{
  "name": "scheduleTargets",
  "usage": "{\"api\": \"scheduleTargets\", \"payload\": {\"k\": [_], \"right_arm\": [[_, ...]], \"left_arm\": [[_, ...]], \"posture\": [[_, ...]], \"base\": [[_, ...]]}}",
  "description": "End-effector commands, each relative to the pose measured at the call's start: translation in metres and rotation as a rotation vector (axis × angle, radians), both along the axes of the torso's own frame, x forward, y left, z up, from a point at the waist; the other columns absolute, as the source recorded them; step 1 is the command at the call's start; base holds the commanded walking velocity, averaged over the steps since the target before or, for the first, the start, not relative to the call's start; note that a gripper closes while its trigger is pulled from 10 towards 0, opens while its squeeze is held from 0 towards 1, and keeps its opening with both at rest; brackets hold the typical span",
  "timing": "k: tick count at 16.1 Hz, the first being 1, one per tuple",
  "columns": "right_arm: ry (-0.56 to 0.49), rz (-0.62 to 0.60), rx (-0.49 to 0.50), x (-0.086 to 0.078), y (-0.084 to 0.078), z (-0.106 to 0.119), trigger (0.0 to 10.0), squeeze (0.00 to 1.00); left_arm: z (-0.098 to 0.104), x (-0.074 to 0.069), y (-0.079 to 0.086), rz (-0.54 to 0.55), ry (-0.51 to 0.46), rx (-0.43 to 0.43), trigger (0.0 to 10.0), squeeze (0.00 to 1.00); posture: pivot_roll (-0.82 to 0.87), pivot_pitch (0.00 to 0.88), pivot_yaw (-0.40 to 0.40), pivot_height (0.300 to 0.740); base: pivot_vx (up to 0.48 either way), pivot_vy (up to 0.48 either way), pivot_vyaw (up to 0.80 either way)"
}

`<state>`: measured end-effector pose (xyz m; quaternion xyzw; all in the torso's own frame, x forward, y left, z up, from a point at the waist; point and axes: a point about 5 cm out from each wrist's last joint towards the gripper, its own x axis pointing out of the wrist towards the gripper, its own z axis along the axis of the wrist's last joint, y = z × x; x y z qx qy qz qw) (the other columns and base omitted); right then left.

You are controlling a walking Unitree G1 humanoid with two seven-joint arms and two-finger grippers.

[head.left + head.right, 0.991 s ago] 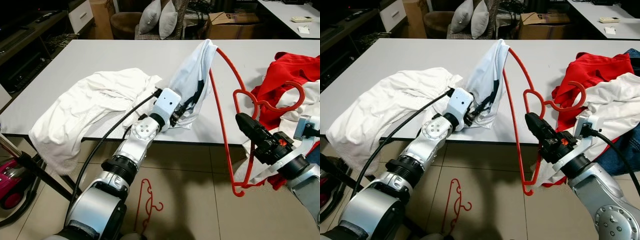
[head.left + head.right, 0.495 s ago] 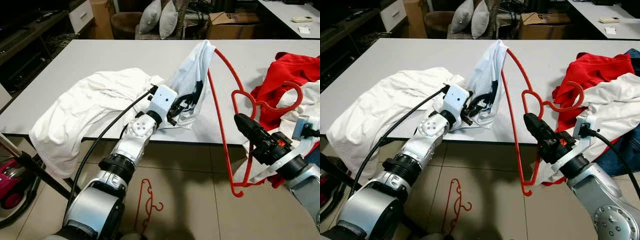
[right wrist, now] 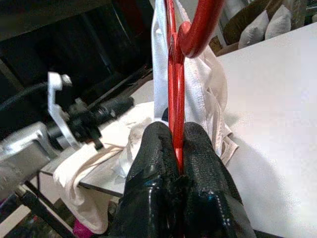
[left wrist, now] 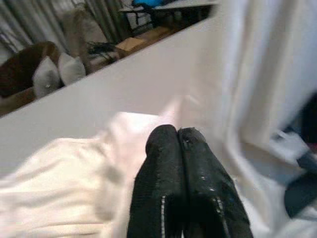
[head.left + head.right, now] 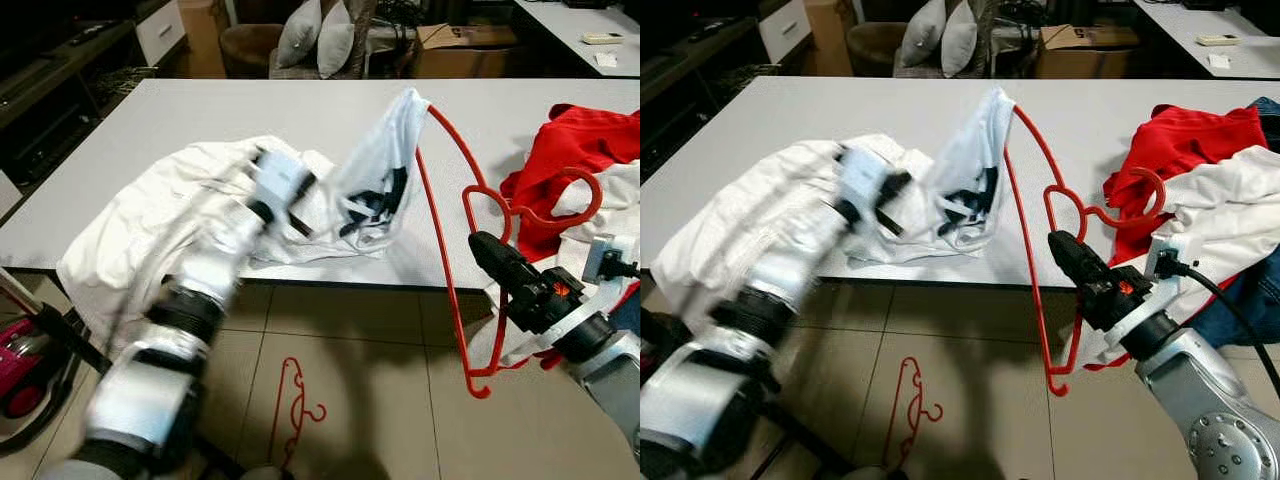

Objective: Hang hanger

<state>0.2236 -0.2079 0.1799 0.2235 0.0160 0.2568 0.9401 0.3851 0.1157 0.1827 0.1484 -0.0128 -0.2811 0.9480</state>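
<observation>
A red hanger (image 5: 455, 160) stands tilted over the table's near edge, my right gripper (image 5: 484, 248) shut on it just below the hook. A white shirt with a black print (image 5: 375, 185) hangs from the hanger's upper tip, its hem resting on the grey table (image 5: 250, 110). My left gripper (image 4: 177, 134) is shut with nothing between its fingers. It shows blurred (image 5: 300, 205) to the left of the shirt, over a crumpled white garment (image 5: 150, 230).
A red garment (image 5: 590, 135) and white clothes lie on the table at the right. A second red hanger (image 5: 293, 405) lies on the tiled floor below the table edge. A pink vacuum (image 5: 25, 385) sits at the lower left; a chair with grey cushions (image 5: 320, 35) stands behind the table.
My left gripper has let go of the shirt's hem and swung left, away from it; the hem now lies on the table. The right gripper and hanger have barely moved.
</observation>
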Motion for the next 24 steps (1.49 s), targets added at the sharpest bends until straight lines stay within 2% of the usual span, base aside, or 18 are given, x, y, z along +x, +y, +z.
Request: {"api": "scheduleTargets", "payload": {"k": [1, 2, 4, 6, 7, 8, 9, 11, 16, 17, 19, 20, 22, 24], "right_arm": [[-0.015, -0.015, -0.025, 0.0, -0.005, 0.002, 10.0, 0.0], [-0.01, -0.012, -0.034, 0.0, -0.004, 0.0, 10.0, 0.0], [-0.014, -0.007, -0.029, 0.001, -0.003, -0.001, 10.0, 0.0], [-0.026, 0.003, -0.009, 0.002, 0.0, 0.001, 10.0, 0.0], [-0.03, 0.008, -0.005, 0.002, 0.001, 0.002, 10.0, 0.0], [-0.031, 0.009, -0.005, 0.002, 0.001, 0.003, 10.0, 0.0], [-0.036, 0.015, -0.004, 0.001, 0.001, 0.004, 10.0, 0.0], [-0.042, 0.017, -0.002, -0.001, 0.0, 0.005, 10.0, 0.0], [-0.047, 0.027, 0.003, -0.002, -0.002, 0.007, 10.0, 0.0], [-0.048, 0.029, 0.0, -0.002, -0.002, 0.007, 10.0, 0.0], [-0.049, 0.031, 0.0, -0.002, -0.001, 0.007, 10.0, 0.0], [-0.05, 0.035, 0.0, -0.002, -0.001, 0.007, 10.0, 0.0], [-0.049, 0.042, -0.002, -0.002, 0.0, 0.007, 10.0, 0.0], [-0.044, 0.06, -0.009, -0.002, 0.002, 0.006, 10.0, 0.0]], "left_arm": [[0.018, 0.003, 0.003, -0.025, -0.025, -0.01, 0.0, 0.0], [0.037, 0.007, 0.012, -0.021, -0.057, -0.019, 0.0, 0.0], [0.051, 0.009, 0.015, -0.017, -0.074, -0.059, 0.0, 0.0], [0.045, 0.002, -0.005, -0.125, -0.054, -0.077, 0.2, 0.0], [0.033, -0.008, -0.027, -0.23, -0.038, -0.098, 10.0, 0.0], [0.028, -0.012, -0.035, -0.266, -0.019, -0.126, 10.0, 0.55], [0.018, -0.017, -0.045, -0.312, 0.002, -0.122, 10.0, 1.0], [0.013, -0.02, -0.055, -0.337, 0.005, -0.118, 10.0, 1.0], [0.017, -0.016, -0.064, -0.307, -0.008, -0.146, 10.0, 1.0], [0.022, -0.016, -0.07, -0.325, -0.002, -0.204, 10.0, 1.0], [0.032, -0.025, -0.079, -0.433, 0.003, -0.303, 10.0, 1.0], [0.033, -0.027, -0.082, -0.452, 0.006, -0.325, 10.0, 1.0], [0.033, -0.026, -0.083, -0.436, 0.013, -0.329, 10.0, 1.0], [0.039, -0.022, -0.086, -0.382, 0.01, -0.372, 10.0, 1.0]], "posture": [[-0.11, 0.033, 0.061, 0.74], [-0.1, 0.032, 0.061, 0.74], [-0.09, 0.031, 0.062, 0.74], [-0.09, 0.034, 0.064, 0.74], [-0.1, 0.036, 0.066, 0.74], [-0.1, 0.036, 0.066, 0.74], [-0.1, 0.037, 0.066, 0.74], [-0.11, 0.039, 0.067, 0.74], [-0.12, 0.038, 0.067, 0.74], [-0.12, 0.037, 0.069, 0.74], [-0.12, 0.037, 0.069, 0.74], [-0.12, 0.037, 0.066, 0.74], [-0.12, 0.038, 0.066, 0.74], [-0.12, 0.036, 0.064, 0.74]], "base": [[0.0, 0.0, 0.0], [0.0, 0.0, 0.0], [0.0, 0.0, 0.0], [0.0, 0.0, 0.0], [0.0, 0.0, 0.0], [0.0, 0.0, 0.0], [0.0, 0.0, 0.0], [0.0, 0.0, 0.0], [0.0, 0.0, 0.0], [0.0, 0.0, 0.0], [0.0, 0.0, 0.0], [0.0, 0.0, 0.0], [0.0, 0.0, 0.0], [0.0, 0.0, 0.0]]}}
